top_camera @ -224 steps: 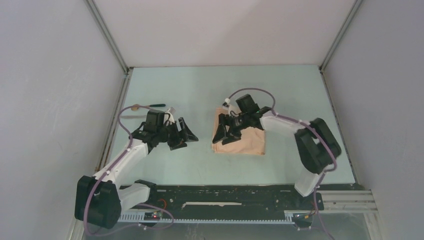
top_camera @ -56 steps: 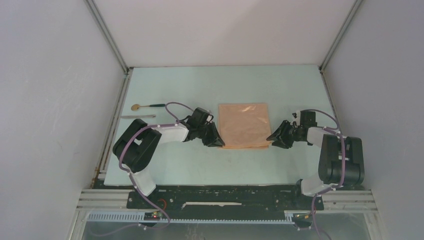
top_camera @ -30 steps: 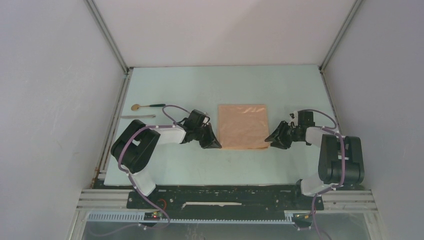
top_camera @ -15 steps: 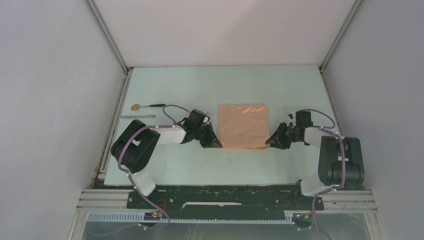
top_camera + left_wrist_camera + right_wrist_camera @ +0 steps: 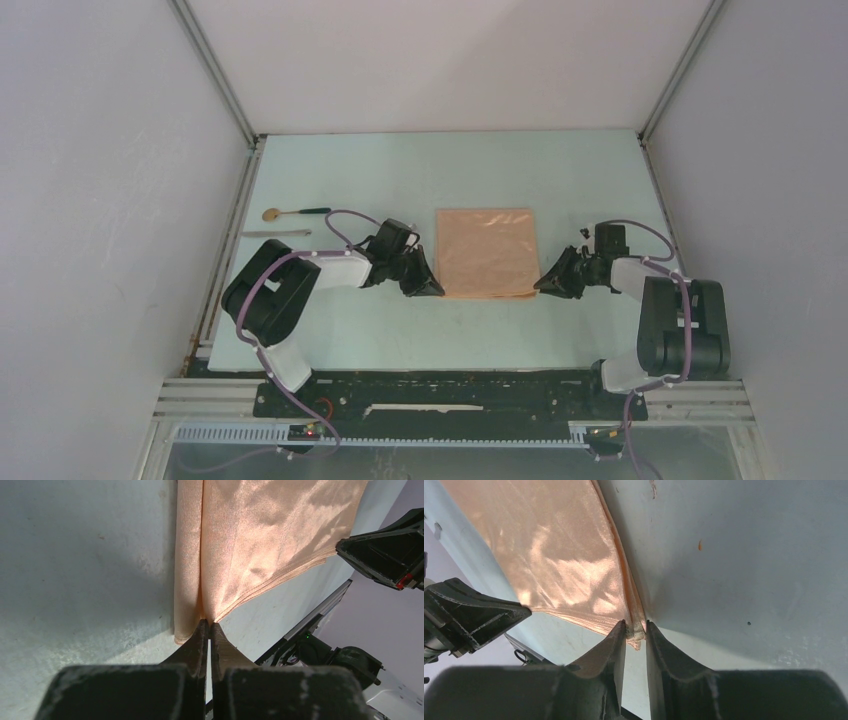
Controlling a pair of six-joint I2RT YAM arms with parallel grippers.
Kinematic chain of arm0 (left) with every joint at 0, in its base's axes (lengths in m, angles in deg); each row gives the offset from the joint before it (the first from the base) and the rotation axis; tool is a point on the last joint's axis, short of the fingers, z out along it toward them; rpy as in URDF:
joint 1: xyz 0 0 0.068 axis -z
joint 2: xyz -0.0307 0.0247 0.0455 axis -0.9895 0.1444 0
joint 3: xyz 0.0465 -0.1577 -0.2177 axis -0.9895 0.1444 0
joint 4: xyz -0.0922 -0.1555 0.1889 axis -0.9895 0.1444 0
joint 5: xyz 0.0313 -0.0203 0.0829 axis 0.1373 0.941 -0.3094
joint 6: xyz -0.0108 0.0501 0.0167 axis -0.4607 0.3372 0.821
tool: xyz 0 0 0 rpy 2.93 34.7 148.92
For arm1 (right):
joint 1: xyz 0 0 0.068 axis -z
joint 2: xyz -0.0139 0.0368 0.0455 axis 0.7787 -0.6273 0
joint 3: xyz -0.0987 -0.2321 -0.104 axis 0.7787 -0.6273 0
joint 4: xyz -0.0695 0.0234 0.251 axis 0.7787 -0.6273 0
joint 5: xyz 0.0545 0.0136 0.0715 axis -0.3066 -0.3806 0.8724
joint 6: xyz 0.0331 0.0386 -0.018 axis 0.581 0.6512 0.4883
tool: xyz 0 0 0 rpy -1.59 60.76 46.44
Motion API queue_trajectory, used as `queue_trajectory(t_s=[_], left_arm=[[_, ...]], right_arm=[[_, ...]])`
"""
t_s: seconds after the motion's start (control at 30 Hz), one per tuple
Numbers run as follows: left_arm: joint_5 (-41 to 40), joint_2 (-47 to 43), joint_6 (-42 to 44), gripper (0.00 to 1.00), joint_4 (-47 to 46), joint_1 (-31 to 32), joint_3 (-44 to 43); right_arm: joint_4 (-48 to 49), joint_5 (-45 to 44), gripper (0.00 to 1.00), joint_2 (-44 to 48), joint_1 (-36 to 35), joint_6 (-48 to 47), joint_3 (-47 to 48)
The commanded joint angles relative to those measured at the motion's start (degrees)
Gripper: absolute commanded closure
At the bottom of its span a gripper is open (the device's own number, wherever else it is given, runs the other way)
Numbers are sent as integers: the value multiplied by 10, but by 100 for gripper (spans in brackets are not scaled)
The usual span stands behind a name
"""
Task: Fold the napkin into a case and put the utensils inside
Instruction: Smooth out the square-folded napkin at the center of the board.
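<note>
Pale green table [image 5: 400,170] beneath me, and the napkin [image 5: 486,252] lies flat mid-table in layers. My left gripper [image 5: 208,625] is clamped tight on its near left corner. My right gripper [image 5: 635,626] stands a slit apart around the near right corner. The utensils [image 5: 300,212] lie well off left.

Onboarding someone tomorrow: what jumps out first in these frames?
The peach napkin lies flat mid-scene with an arm at each near corner. The left gripper is pinched shut on the near left corner; the right gripper straddles the near right one, jaws narrowly apart. The spoon and a thin silvery utensil lie at the table's left edge.
</note>
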Motion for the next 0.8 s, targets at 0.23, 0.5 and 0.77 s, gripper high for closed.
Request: queue_trajectory(t_s=[0.23, 0.5, 0.77], left_arm=[[2, -32, 16, 100, 4, -4, -7], [0, -56, 22, 100, 28, -16, 4], [-3, -56, 28, 100, 28, -21, 24]], right_arm=[[5, 1, 85, 30, 3, -2, -1], [-17, 3, 100, 44, -4, -11, 0], [-15, 1, 100, 36, -30, -5, 0]])
